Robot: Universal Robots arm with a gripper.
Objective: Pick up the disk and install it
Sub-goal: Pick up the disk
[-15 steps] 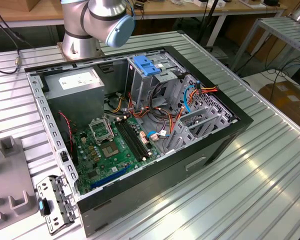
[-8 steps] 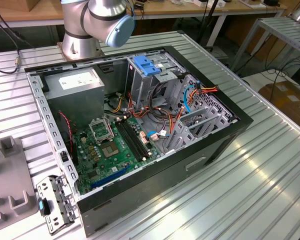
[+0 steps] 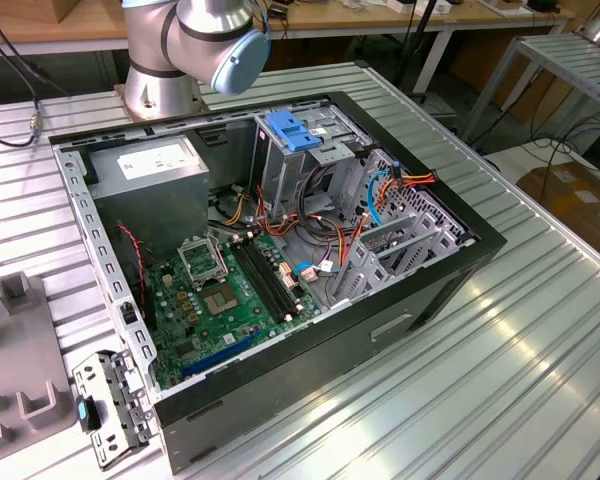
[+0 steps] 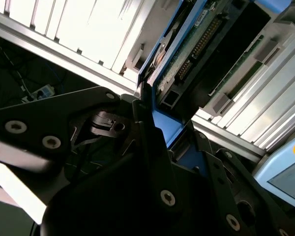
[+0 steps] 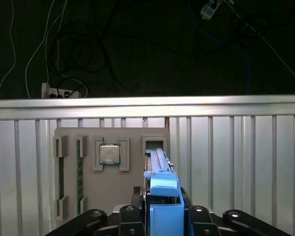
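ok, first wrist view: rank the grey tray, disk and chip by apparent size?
1. grey tray
2. disk, seen edge-on and nearest the camera, so its place against the tray is unsure
3. chip, clearly smallest

Bright, even room light fills the exterior view and sheens the ribbed table [image 3: 540, 340], the second wrist view burns its slats [image 4: 88, 29] to white glare behind the gripper [image 4: 169, 132] in deep shadow, and the first wrist view shows the disk [image 5: 163, 196] evenly lit against a dark floor [image 5: 137, 49]
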